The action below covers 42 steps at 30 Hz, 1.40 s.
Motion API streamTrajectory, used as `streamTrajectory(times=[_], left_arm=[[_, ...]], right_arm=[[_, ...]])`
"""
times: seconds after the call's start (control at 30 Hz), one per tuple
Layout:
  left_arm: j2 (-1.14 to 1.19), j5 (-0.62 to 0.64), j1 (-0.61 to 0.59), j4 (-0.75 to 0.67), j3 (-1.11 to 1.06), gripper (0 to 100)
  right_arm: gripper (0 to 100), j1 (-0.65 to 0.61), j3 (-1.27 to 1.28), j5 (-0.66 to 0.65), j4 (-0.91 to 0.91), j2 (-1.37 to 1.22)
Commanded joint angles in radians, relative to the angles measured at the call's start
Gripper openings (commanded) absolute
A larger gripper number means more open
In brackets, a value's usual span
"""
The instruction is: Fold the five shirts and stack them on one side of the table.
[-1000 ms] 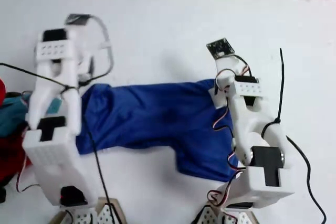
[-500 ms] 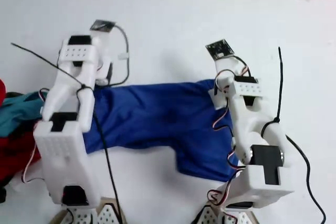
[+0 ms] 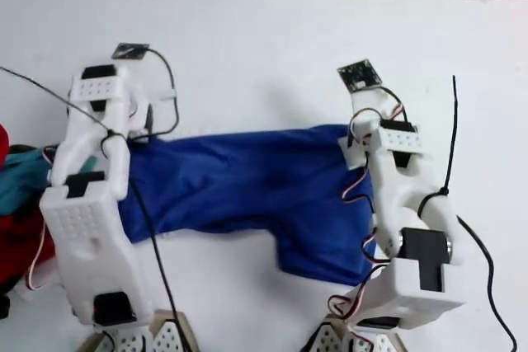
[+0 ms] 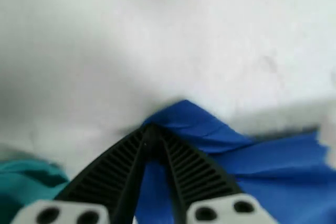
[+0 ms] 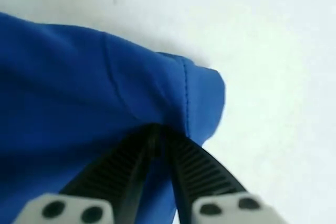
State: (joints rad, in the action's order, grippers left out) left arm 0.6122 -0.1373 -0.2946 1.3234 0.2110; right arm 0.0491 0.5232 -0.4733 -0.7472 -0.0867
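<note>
Left gripper [image 4: 152,134] and right gripper [image 5: 157,130] are each clamped on a far corner of the blue fabric shirt [image 3: 247,183], which lies spread on the white table [image 3: 264,30] between the arms. Folding seems underway; next, both should carry that edge evenly toward the near side.

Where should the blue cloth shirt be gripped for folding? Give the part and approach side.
Grip the blue cloth shirt at its two far corners, coming from the arms' side over the cloth. It lies spread flat, so a corner offers a free edge to pinch. The left pincer and right pincer are each shut on one.
</note>
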Motion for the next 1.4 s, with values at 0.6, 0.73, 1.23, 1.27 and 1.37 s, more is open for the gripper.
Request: streamTrajectory(times=[0.6,0.73,1.23,1.27,1.37], left_arm=[[-0.072,-0.038,-0.003,0.465,0.401,2],[-0.276,-0.043,0.075,0.445,0.162,2],[-0.701,-0.180,0.109,-0.087,-0.860,2],[-0.701,-0.195,0.089,-0.103,-0.889,2],[-0.701,-0.242,0.020,-0.175,-0.951,2]], right_arm=[[1.9,-0.099,-0.006,0.057,-0.180,0.367],[1.9,-0.163,0.061,0.063,-0.180,0.375],[1.9,-0.211,0.298,0.054,-0.005,0.369],[1.9,-0.211,0.311,0.054,0.007,0.369],[1.9,-0.199,0.324,0.018,0.035,0.329]])
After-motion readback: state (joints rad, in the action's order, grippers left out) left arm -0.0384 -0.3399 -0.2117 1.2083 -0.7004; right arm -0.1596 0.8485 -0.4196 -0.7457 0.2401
